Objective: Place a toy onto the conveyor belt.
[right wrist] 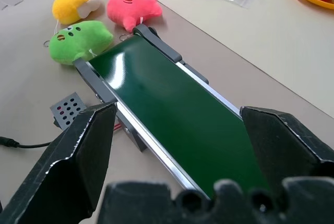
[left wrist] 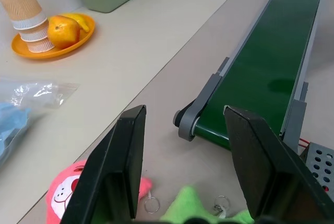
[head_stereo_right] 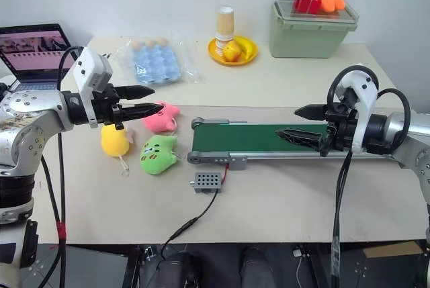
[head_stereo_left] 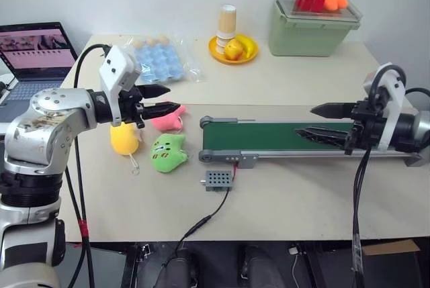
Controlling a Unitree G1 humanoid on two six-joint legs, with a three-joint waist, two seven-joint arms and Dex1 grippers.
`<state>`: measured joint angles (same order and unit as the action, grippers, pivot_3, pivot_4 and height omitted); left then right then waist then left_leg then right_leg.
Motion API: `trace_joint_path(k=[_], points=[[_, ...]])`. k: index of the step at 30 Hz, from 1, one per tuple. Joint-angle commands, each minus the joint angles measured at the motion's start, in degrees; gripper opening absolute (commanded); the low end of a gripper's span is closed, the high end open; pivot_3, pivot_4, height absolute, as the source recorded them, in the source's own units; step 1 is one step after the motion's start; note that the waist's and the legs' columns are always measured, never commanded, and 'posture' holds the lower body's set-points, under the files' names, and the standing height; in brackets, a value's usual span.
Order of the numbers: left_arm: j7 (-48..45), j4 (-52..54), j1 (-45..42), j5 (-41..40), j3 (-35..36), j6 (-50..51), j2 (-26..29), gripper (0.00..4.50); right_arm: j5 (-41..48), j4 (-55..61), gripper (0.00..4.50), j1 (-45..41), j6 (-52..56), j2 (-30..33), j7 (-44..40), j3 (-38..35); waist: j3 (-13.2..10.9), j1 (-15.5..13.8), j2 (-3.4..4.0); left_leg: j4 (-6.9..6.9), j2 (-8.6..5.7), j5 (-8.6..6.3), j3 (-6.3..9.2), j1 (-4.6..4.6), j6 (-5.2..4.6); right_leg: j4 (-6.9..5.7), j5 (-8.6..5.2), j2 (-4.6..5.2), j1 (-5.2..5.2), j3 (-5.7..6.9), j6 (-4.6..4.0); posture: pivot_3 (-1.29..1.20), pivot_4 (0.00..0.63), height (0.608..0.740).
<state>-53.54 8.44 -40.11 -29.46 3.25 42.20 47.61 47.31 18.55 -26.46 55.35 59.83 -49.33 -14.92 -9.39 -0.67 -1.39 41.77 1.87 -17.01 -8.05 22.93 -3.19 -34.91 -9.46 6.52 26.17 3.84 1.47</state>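
Nearest the table's front edge sits the small grey control box (head_stereo_left: 218, 180), its cable trailing off toward the edge. Just behind it runs the conveyor belt (head_stereo_left: 269, 138), dark green in its grey frame, stretching off to the right with nothing on it. At the belt's left end, three plush toys huddle on the table: the green toy (head_stereo_left: 168, 153) closest, the yellow toy (head_stereo_left: 124, 139) to its left, the pink toy (head_stereo_left: 168, 120) just behind.

The left gripper (head_stereo_left: 161, 100) hangs in the air over those toys, fingers parted about halfway, holding nothing. Over on the right, the right gripper (head_stereo_left: 321, 121) hovers above the belt's right half, fingers spread wide and empty.

Further back lies a bagged blue egg carton (head_stereo_left: 158, 62), then an orange plate (head_stereo_left: 233, 50) with fruit and stacked paper cups, and a green lidded bin (head_stereo_left: 310, 28) at the far right. A laptop (head_stereo_left: 35, 60) stands open at far left.
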Motion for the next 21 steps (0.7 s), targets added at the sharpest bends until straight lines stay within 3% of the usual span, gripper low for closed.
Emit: trace_joint_path(k=[1, 8, 14, 21], points=[[1.1, 1.4, -0.5, -0.7, 2.3, 0.4, 0.2, 2.51, -0.3, -0.2, 4.44, -3.1, -1.3, -0.3, 0.4, -0.9, 0.0, 0.0, 0.0, 0.0, 0.0, 0.0, 0.0, 0.0, 0.0, 0.0, 0.0, 0.0, 0.0, 0.0, 0.0, 0.0, 0.15, 0.734], [11.1, -8.0, -2.8, 5.3, 2.5, 8.2, 2.1, 2.51, -3.3, -2.1, 4.44, -9.1, -2.6, -1.8, 1.0, 2.9, 0.0, 0.3, 0.0, -0.01, -0.02, 0.0, -0.02, -0.04, 0.01, -0.01, 0.0, -0.03, 0.01, -0.02, 0.0, 0.0, 0.15, 0.734], [29.5, -17.0, -9.2, 9.3, 7.6, 20.9, -5.8, 2.51, -4.0, -1.5, 4.44, -8.8, -2.4, -2.7, 1.3, 3.0, 0.0, -0.2, -0.01, 0.0, -0.02, 0.0, 0.05, 0.08, -0.01, -0.08, 0.06, -0.02, -0.02, 0.06, 0.08, 0.0, 0.15, 0.734], [40.6, -20.1, -13.0, 11.4, 11.9, 26.3, -13.8, 2.51, -4.0, -0.2, 4.44, -6.1, -2.6, -2.4, 1.9, 0.5, 0.0, -0.1, -0.08, 0.05, -0.09, -0.03, 0.07, 0.26, -0.07, 0.03, 0.13, 0.0, 0.02, 0.14, 0.19, 0.0, 0.15, 0.734]])
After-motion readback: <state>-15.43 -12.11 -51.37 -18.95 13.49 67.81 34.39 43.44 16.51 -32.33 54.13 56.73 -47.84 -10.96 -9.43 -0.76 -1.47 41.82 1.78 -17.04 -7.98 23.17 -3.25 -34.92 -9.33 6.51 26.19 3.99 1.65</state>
